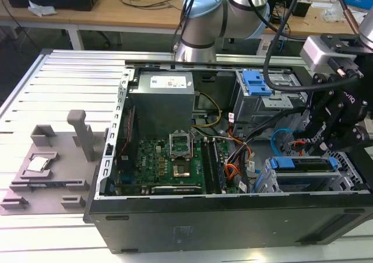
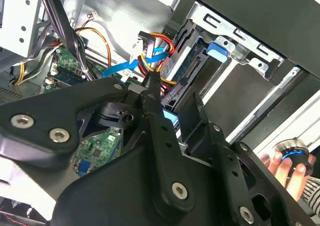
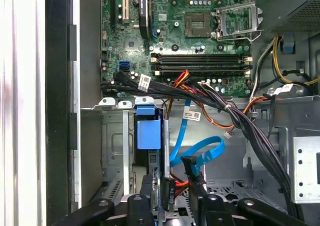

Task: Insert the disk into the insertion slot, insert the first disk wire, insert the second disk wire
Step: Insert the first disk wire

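The gripper (image 3: 174, 188) reaches down into the open computer case (image 1: 233, 222) at the drive corner. Its jaws stand on either side of the black plug (image 3: 168, 193) that ends the bundle of orange, red and black wires. I cannot tell whether they are clamped on that plug or only straddling it. The plug lies right against the rear edge of the disk (image 3: 148, 133), but the pictures do not show whether it is pushed home.

The disk sits inside the insertion slot (image 3: 112, 141), the grey perforated metal cage. Its blue bracket tab stands at the cage mouth, and in the exterior view the blue frame lies level with the cage top. The first step therefore looks finished.

Just beside the jaws, the second disk wire (image 3: 210, 146), a thin light-blue flat cable, curls in a loop. Its small dark plug (image 3: 190, 165) hangs near the disk but seems apart from it, so that step looks undone. By this reading the first disk wire is the work in hand, roughly the middle of the task.

Further out, the green motherboard (image 3: 190, 35) fills the case floor, with a thick black cable bundle crossing between it and the cage. The case rests on a ribbed metal counter (image 1: 64, 70). In the second wrist view a person's hand (image 2: 287, 168) rests on a round blue-lit knob outside the case.
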`<state>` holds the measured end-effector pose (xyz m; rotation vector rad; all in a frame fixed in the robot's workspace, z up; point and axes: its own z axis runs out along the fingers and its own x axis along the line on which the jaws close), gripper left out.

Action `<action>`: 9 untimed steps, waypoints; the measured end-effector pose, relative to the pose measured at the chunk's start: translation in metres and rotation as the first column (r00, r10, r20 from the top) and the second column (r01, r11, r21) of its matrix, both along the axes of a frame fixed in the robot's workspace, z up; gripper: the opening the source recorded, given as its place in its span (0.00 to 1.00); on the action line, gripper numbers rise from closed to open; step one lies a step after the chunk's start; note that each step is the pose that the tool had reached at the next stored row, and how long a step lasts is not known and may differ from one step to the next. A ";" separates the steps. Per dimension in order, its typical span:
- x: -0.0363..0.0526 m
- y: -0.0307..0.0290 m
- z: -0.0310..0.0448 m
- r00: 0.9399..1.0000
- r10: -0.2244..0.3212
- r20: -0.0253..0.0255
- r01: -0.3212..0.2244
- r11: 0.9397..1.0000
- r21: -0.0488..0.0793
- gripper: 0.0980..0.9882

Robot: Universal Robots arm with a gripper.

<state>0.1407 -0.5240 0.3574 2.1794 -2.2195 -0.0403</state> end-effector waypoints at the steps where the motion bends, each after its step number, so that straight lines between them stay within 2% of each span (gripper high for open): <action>1: 0.0000 0.0000 0.0000 1.000 0.000 0.000 0.000 1.000 0.000 0.36; 2: 0.0000 0.0000 0.0000 1.000 0.000 0.000 0.000 1.000 0.000 0.34; 3: 0.0001 0.0000 0.0000 1.000 0.000 0.000 0.000 1.000 0.000 0.20; 5: 0.0001 0.0000 0.0000 1.000 0.000 0.000 0.000 1.000 0.000 0.20; 7: 0.0002 0.0000 0.0000 1.000 0.000 0.000 0.000 1.000 0.000 0.07; 9: 0.0003 0.0000 0.0000 1.000 0.000 0.000 0.000 1.000 0.000 0.07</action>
